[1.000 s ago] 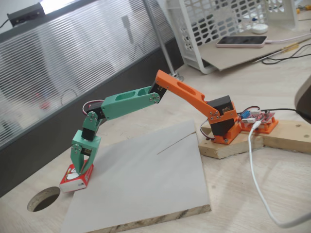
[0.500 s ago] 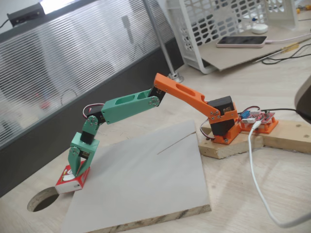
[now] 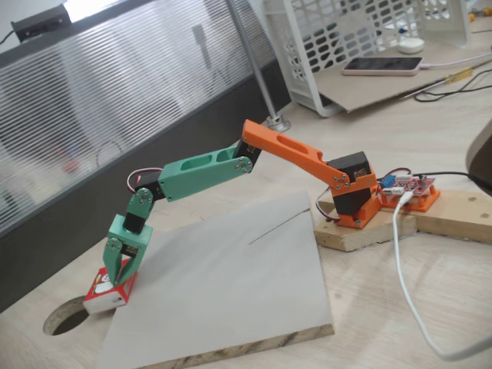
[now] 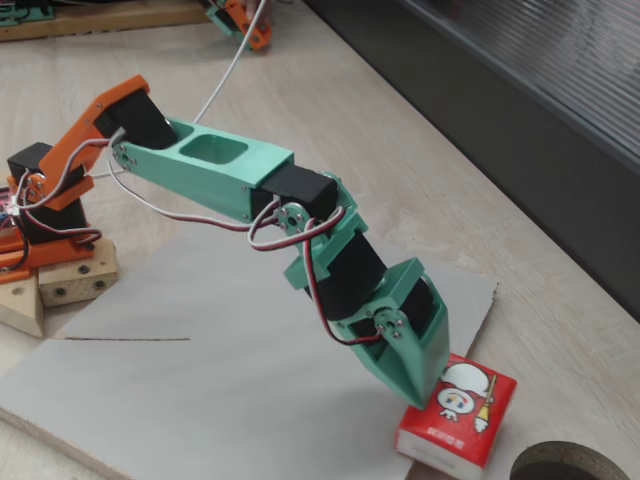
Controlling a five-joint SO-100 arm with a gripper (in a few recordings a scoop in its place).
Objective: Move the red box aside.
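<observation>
The red box (image 3: 102, 294) (image 4: 462, 408), a small flat carton with a white cartoon figure on top, lies across the left edge of the grey board (image 3: 231, 284) (image 4: 180, 390). My green gripper (image 3: 117, 278) (image 4: 415, 398) points down. Its jaws look shut into one wedge. The tip presses on the box's edge over the board. Whether the tip pinches the carton or only rests on it is unclear. The arm stretches out low from its orange base (image 3: 354, 192).
A round hole (image 3: 68, 315) (image 4: 570, 465) in the table lies right beside the box. A dark wall panel (image 3: 69, 223) runs behind. By the base are wooden blocks (image 3: 461, 211), a red circuit board (image 3: 411, 187) and a white cable (image 3: 407, 284). A white basket (image 3: 346, 38) and phone (image 3: 382, 65) lie far back.
The gripper has moved left and toward the front, and the red box has slid with it toward the hole. The arm is stretched further out.
</observation>
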